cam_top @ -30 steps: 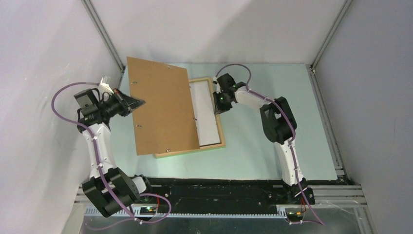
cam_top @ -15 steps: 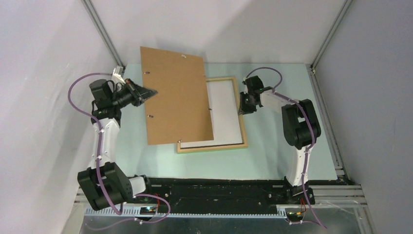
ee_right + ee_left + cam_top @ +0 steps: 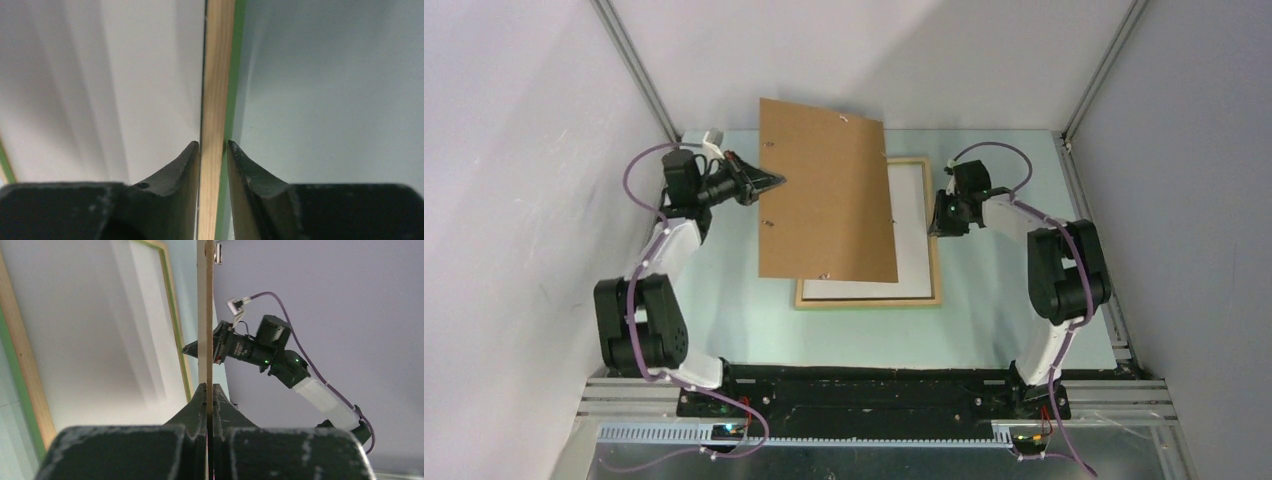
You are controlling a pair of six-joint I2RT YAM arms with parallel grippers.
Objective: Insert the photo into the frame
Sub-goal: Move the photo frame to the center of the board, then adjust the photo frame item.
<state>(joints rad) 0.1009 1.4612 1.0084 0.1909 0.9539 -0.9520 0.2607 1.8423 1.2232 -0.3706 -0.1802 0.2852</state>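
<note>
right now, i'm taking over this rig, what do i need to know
Left gripper: shut on the left edge of the backing board, holding it raised over the frame.
Right gripper: opening around the frame's right rail; frame lies back up on the table.
Done: photo, white back up, appears to lie inside the frame.
Left: lower the board onto it, release.

Top view: high, looking down. Wrist views: close, edge-on; all share frame (image 3: 869,302).
</note>
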